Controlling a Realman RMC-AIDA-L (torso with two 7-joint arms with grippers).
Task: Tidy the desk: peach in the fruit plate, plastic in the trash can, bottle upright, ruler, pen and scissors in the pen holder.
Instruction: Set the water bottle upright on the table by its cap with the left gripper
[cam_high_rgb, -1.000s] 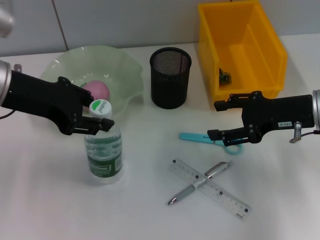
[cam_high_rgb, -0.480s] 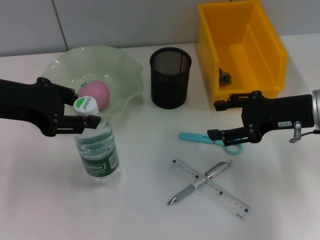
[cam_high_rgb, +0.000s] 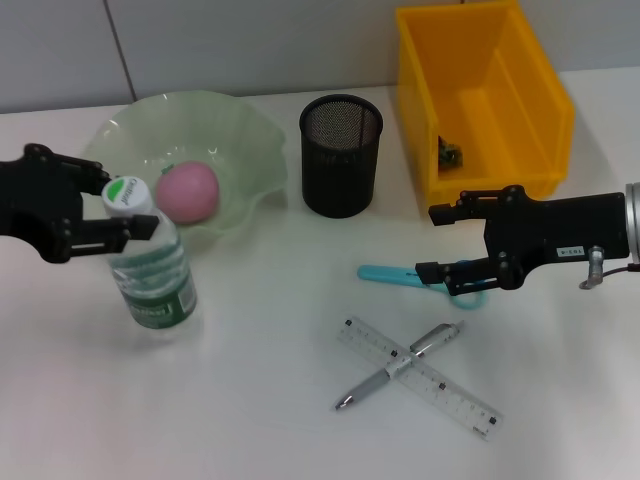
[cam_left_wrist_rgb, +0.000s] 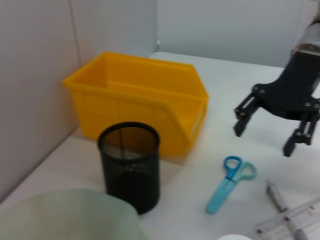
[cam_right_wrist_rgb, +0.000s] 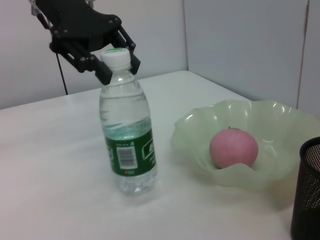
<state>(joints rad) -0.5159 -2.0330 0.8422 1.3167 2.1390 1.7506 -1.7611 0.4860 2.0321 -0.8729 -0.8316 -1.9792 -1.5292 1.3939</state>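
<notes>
The clear plastic water bottle with a green label and white cap (cam_high_rgb: 150, 260) was being carried near the worktop's left edge, just in front of the pale green wavy-rimmed glass fruit plate (cam_high_rgb: 250, 150) holding the pink peach (cam_high_rgb: 187, 192). The left gripper (cam_high_rgb: 140, 210) had its fingers closed on either side of the bottle's cap, gripping it. The right gripper (cam_high_rgb: 433, 241) hovered with fingers parted over the blue-handled scissors (cam_high_rgb: 425, 278). A silver pen (cam_high_rgb: 398, 366) lay crossed with a clear plastic ruler (cam_high_rgb: 420, 376) near the front edge, with the black mesh pen holder (cam_high_rgb: 341, 155) and yellow plastic bin (cam_high_rgb: 480, 95) towards the rear.
</notes>
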